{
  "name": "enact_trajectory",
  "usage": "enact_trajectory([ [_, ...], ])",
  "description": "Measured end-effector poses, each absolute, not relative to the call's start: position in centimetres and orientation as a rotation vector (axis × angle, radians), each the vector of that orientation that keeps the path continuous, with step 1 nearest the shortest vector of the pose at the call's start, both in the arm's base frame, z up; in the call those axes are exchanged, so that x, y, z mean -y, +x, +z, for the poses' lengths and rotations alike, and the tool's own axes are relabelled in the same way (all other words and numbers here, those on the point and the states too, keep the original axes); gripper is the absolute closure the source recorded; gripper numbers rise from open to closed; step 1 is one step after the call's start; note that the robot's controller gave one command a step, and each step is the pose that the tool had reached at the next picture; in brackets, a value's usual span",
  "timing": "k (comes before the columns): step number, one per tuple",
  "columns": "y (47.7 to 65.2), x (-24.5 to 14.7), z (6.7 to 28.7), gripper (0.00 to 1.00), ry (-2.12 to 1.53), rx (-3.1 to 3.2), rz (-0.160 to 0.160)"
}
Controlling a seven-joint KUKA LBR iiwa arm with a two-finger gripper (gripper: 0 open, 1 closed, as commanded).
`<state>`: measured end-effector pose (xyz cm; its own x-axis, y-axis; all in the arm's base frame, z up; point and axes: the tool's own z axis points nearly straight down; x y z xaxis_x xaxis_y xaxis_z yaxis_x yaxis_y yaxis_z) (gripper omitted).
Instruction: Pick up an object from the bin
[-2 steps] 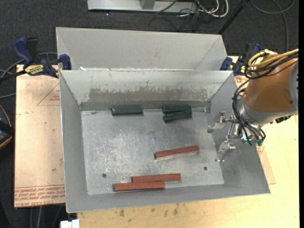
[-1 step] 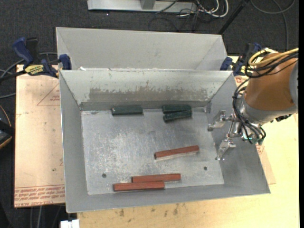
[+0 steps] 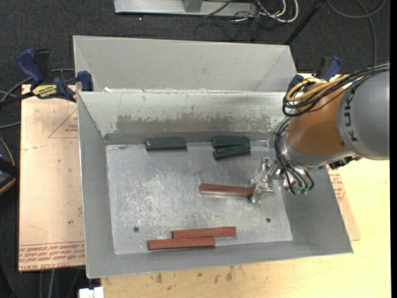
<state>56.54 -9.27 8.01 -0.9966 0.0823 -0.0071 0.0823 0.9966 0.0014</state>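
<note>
My gripper [image 3: 257,194] is low in the bin's right half, its metal fingers at the right end of a flat reddish-brown bar [image 3: 224,191] that lies across the middle of the floor. The fingertips sit right at that bar's end, but I cannot make out the gap between them or whether they clamp it. Just behind, near the back wall, lie two dark green blocks [image 3: 231,147].
A third dark green bar [image 3: 166,144] lies along the back wall to the left. Two reddish-brown bars [image 3: 192,238] lie side by side near the front wall. The orange-covered arm comes in over the right rim.
</note>
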Motion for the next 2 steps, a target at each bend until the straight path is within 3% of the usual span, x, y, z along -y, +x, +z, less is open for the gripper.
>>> enact_trajectory([
  [1, 56.5, 9.3, 8.0, 1.00, 0.129, -3.132, 0.002],
  [2, 57.5, 9.0, 25.6, 1.00, 0.141, -3.127, -0.001],
])
